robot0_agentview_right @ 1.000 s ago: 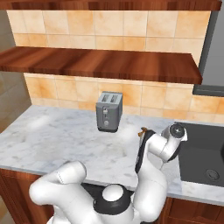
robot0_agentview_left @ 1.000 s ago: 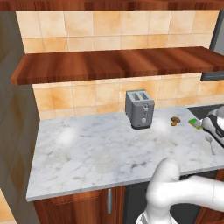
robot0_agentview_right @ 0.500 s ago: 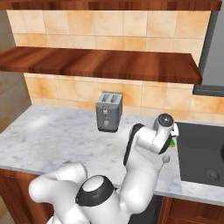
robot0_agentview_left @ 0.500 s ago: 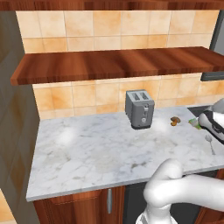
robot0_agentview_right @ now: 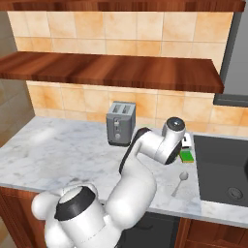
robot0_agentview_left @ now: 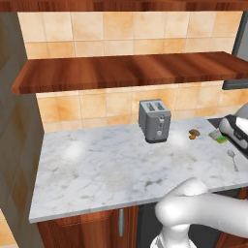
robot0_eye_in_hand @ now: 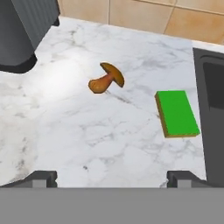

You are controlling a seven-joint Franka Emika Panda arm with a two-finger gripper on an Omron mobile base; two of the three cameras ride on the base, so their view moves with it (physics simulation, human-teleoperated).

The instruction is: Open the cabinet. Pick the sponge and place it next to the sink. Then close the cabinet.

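A white marble counter (robot0_eye_in_hand: 87,140) runs under tan wall tiles, and the gripper (robot0_eye_in_hand: 111,177) hangs over it with its jaws spread wide and nothing between them, the two dark tips standing far apart at the bottom of the hand view. Taking the sponge (robot0_eye_in_hand: 176,113) as the landmark: it lies flat on the marble ahead of the gripper and off toward its right-hand tip, not centred between the jaws. Its long axis runs nearly straight away from the hand, tilted only slightly, so the narrow width faces across the jaws. Just beside the sponge on its far side from the gripper's middle is the sink (robot0_eye_in_hand: 212,109), whose thin rim runs almost parallel to the sponge's long edge; the two look close but apart. To the sponge's other side, near but clear of it, lies a small brown mushroom (robot0_eye_in_hand: 106,80), and farther still that way stands the toaster (robot0_eye_in_hand: 24,30). A spoon (robot0_agentview_right: 179,183) rests on the counter nearer the front edge than the sponge. Well above the sponge, there is a long reddish-brown plank shelf. As things lie, the sponge seems already placed by the sink.
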